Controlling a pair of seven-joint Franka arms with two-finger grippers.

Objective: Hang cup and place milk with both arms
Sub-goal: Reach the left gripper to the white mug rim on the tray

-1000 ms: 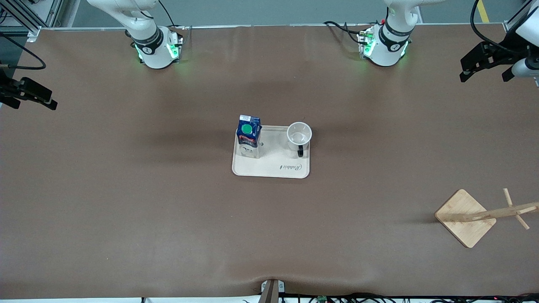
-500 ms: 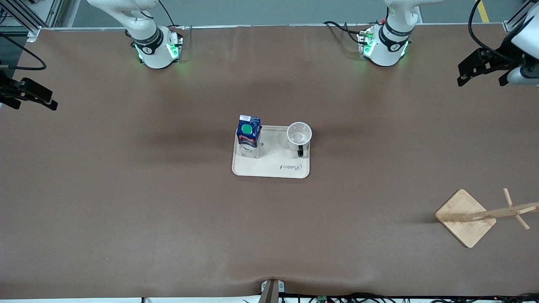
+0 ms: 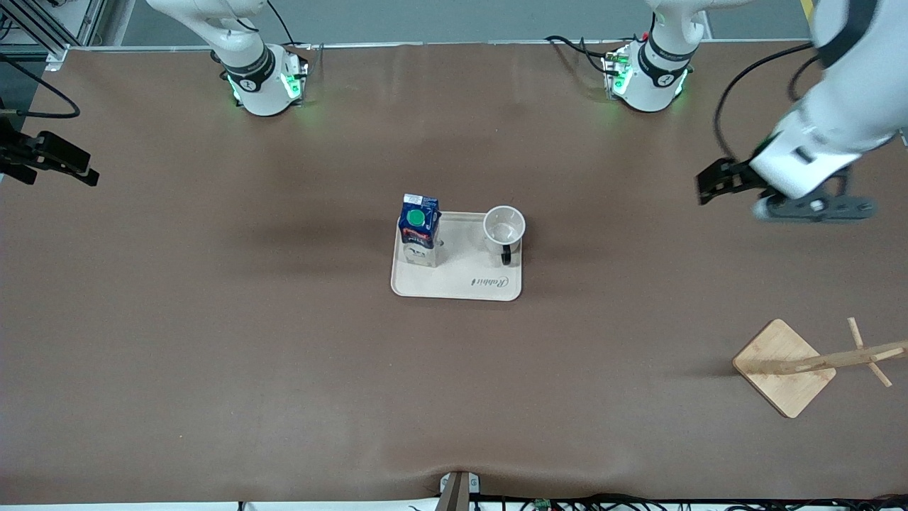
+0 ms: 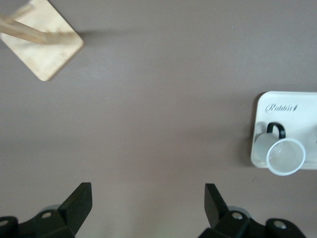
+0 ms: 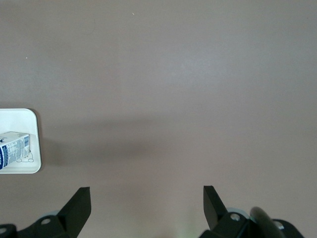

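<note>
The cup [image 3: 504, 226] stands upright on a cream tray [image 3: 461, 285] in the middle of the table, handle toward the front camera. The milk [image 3: 418, 228] stands on the same tray, at the end toward the right arm. My left gripper [image 3: 715, 184] is open and empty, in the air over bare table between the tray and the left arm's end. Its wrist view shows its gripper [image 4: 147, 198], the cup [image 4: 285, 156] and the tray [image 4: 285, 105]. My right gripper [image 3: 74, 169] is open and empty at the right arm's end; its wrist view [image 5: 147, 198] shows the milk [image 5: 15, 147].
A wooden cup rack with a square base [image 3: 784, 366] and pegged pole [image 3: 851, 355] stands near the front camera at the left arm's end; it also shows in the left wrist view [image 4: 47, 45]. Cables run along the table's edge nearest the front camera.
My left arm has swung in from the table's end toward the tray, lower over the table. The right gripper, cup and milk have stayed put.
</note>
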